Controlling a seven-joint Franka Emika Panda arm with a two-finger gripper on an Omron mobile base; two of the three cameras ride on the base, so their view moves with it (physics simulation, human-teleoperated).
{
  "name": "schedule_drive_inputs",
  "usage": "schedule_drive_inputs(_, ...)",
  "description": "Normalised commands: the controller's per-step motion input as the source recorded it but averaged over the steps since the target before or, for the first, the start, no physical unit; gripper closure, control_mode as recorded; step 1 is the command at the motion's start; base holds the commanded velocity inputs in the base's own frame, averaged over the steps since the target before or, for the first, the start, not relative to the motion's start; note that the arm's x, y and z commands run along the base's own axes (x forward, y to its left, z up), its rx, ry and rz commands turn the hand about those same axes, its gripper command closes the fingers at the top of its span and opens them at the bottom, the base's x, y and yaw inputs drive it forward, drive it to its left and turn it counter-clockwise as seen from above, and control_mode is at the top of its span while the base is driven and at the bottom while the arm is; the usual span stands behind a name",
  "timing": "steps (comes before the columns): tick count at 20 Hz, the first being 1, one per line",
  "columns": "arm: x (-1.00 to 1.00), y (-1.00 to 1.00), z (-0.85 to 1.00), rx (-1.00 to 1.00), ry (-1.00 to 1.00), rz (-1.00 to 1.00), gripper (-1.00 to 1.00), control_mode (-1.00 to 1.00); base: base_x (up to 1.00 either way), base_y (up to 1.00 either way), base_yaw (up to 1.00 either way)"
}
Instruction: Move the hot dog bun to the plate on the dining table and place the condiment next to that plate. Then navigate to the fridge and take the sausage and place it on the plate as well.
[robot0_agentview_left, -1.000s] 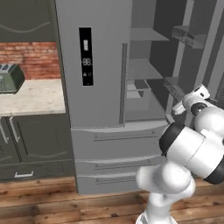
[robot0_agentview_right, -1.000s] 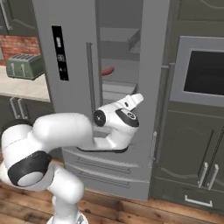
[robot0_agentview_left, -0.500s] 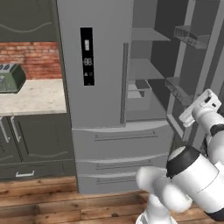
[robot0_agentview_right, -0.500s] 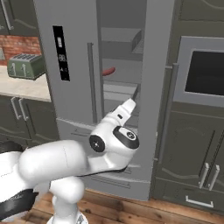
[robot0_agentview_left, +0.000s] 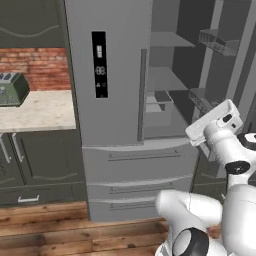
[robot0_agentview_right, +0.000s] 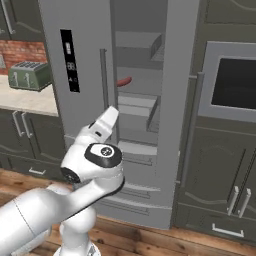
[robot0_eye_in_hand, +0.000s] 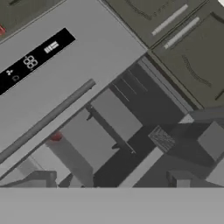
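Fridge (robot0_agentview_right: 80, 45): grey, tall, with a dark display panel (robot0_agentview_right: 69, 60) set in its closed left door; the right door is swung open and the shelves inside are exposed. Three drawers (robot0_agentview_left: 140, 162) are fitted below the doors.

Sausage (robot0_agentview_right: 124, 81): reddish, lying on an inner shelf (robot0_agentview_right: 137, 85) of the fridge, near that shelf's left front edge, just behind the closed door's handle (robot0_agentview_right: 104, 85). In the hand view it is seen as a small red spot (robot0_eye_in_hand: 55, 136) beside the long handle bar.

Arm (robot0_agentview_right: 95, 160): white with dark joints, raised in front of the fridge drawers, the hand directed towards the open compartment, well apart from the sausage.

Pincer: the jaws are set wide apart and nothing is held between them; the finger tips themselves cannot be made out in the frames.

Toaster (robot0_agentview_right: 29, 75): green, standing on the pale worktop (robot0_agentview_left: 35, 110) to the left of the fridge, against a red brick wall (robot0_agentview_left: 40, 67).

Cabinets (robot0_agentview_right: 220, 165): dark, to the right of the fridge, with a built-in oven (robot0_agentview_right: 232, 82) above them.

Floor (robot0_agentview_left: 60, 232): wooden planks.
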Motion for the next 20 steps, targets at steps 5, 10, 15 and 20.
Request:
schedule_drive_inputs(5, -0.49, 0.86, 1.00, 0.29, 0.07, 0.00, -1.00, -1.00, 0.00, 0.00, 0.00)
schedule_drive_inputs(10, -0.60, 0.85, 0.94, 0.56, 0.41, -0.02, -1.00, -1.00, 0.00, 0.00, 0.00)
schedule_drive_inputs(15, -0.11, 0.44, 0.75, 0.70, 0.59, 0.00, -1.00, -1.00, 0.00, 0.00, 0.00)
schedule_drive_inputs(20, 0.01, 0.26, 0.59, 0.62, 0.61, 0.00, -1.00, -1.00, 0.00, 0.00, 0.00)
